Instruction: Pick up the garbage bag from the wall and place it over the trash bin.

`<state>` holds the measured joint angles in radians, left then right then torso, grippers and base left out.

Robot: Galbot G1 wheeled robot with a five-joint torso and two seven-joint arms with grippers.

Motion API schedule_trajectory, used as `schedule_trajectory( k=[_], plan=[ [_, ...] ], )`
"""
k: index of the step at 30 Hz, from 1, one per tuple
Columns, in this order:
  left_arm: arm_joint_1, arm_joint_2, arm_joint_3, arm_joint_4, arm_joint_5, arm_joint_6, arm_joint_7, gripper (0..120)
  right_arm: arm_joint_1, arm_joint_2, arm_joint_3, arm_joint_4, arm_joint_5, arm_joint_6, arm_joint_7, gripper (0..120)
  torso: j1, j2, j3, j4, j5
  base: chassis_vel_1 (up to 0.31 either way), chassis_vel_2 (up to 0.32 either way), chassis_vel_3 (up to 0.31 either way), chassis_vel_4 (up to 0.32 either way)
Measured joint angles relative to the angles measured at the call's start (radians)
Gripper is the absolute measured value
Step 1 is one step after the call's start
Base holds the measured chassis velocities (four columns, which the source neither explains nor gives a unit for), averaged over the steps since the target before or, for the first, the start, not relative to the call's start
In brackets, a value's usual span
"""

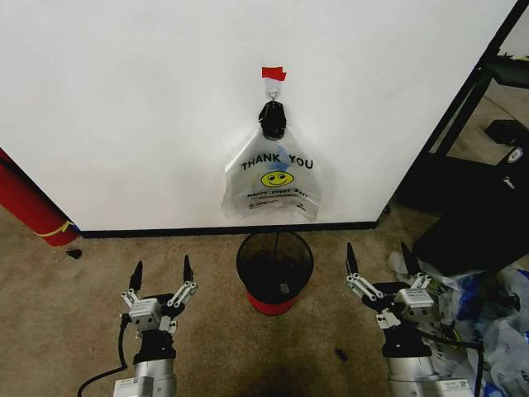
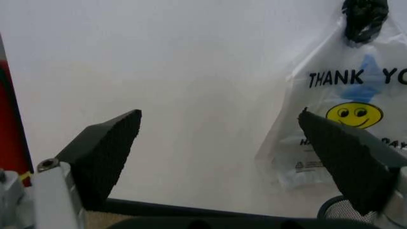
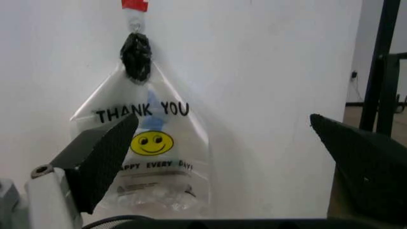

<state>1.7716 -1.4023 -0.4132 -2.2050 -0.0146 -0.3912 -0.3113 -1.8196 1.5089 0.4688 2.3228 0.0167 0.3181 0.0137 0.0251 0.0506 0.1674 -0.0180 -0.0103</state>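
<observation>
We are holding both arms out low in front of us, over the brown carpet. Our left gripper (image 1: 161,275) is sitting to the left of the trash bin, and its jaws are spread wide with nothing between them. Our right gripper (image 1: 378,260) is sitting to the right of the bin, and its jaws are spread wide too, also holding nothing. Neither one is touching anything.

Between the two grippers, a little farther away, the trash bin (image 1: 274,270) is standing upright on the floor. It is a small black wire basket with a red bottom. No bag is lining it or lying over its rim, though something small seems to be sitting down inside.

Beyond the bin, the garbage bag (image 1: 272,184) is hanging flat against the wall (image 1: 124,107). Its bunched top is hooked on a small hook (image 1: 273,97) under a bit of red tape (image 1: 273,74). The bag is hanging right above the bin, but not touching it.

So we are judging that the job is only just starting. The bag is not yet off the hook. We are thinking all of it is left to do: reaching up, taking the bag, and putting it over the bin.
</observation>
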Motion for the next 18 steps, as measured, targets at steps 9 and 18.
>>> schedule_trajectory(
  k=[9, 18],
  plan=[
    [-0.017, 0.026, 0.000, -0.001, 0.028, -0.008, -0.001, 98, 0.091, -0.048, -0.015, -0.097, 0.051, -0.009, -0.009, 100, 0.000, 0.000, 0.000, -0.0001, 0.0001, 0.000, 0.000, 0.000, 0.000],
    [-0.074, 0.058, 0.006, 0.011, -0.021, 0.039, 0.003, 98, 0.361, -0.184, -0.079, -0.256, 0.252, -0.098, -0.024, 100, 0.000, 0.000, 0.000, -0.0007, 0.0002, 0.000, 0.000, 0.000, 0.000]
  ],
)
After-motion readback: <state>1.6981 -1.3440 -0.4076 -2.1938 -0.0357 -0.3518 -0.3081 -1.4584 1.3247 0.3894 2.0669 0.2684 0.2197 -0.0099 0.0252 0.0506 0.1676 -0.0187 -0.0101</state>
